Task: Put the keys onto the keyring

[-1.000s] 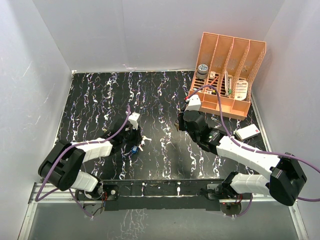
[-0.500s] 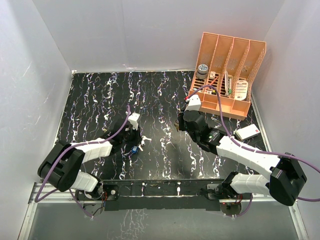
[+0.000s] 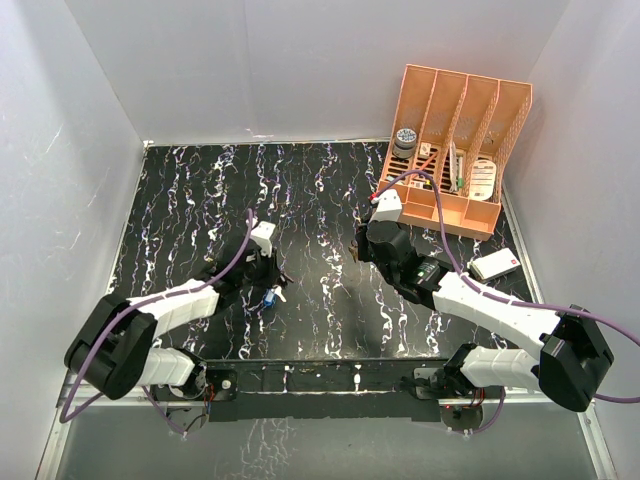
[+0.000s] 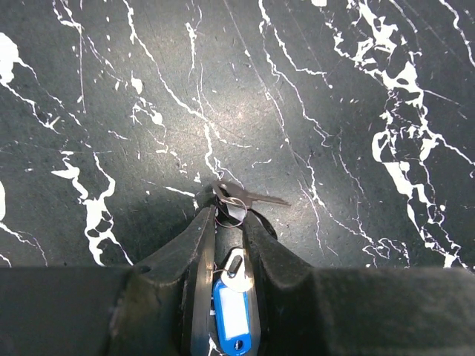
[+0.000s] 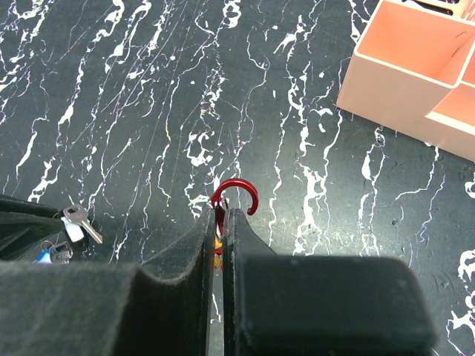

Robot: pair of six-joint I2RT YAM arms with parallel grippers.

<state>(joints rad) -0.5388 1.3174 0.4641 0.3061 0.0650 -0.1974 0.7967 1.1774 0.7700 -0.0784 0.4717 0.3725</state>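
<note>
In the left wrist view my left gripper [image 4: 228, 204] is shut on a small silver key [image 4: 260, 197]. The key's blade sticks out to the right just above the black marbled table. A blue plastic tag [image 4: 231, 315] hangs between the fingers below it. In the top view this gripper [image 3: 272, 275] is left of centre, with the blue tag [image 3: 270, 298] beside it. My right gripper [image 5: 223, 215] is shut on the red keyring [image 5: 236, 183], whose curved open end pokes out past the fingertips. Yellow and red bits show between the fingers. In the top view the right gripper [image 3: 357, 250] is held at centre right.
An orange slotted organiser [image 3: 460, 150] with small items stands at the back right, and its corner shows in the right wrist view [image 5: 415, 59]. A white flat device [image 3: 495, 264] lies near the right wall. A silver key [image 5: 80, 221] shows by the left gripper.
The left arm has shifted a little to the left and its elbow has swung outward. The small white piece by the blue tag moved slightly nearer. The right arm has not moved.
</note>
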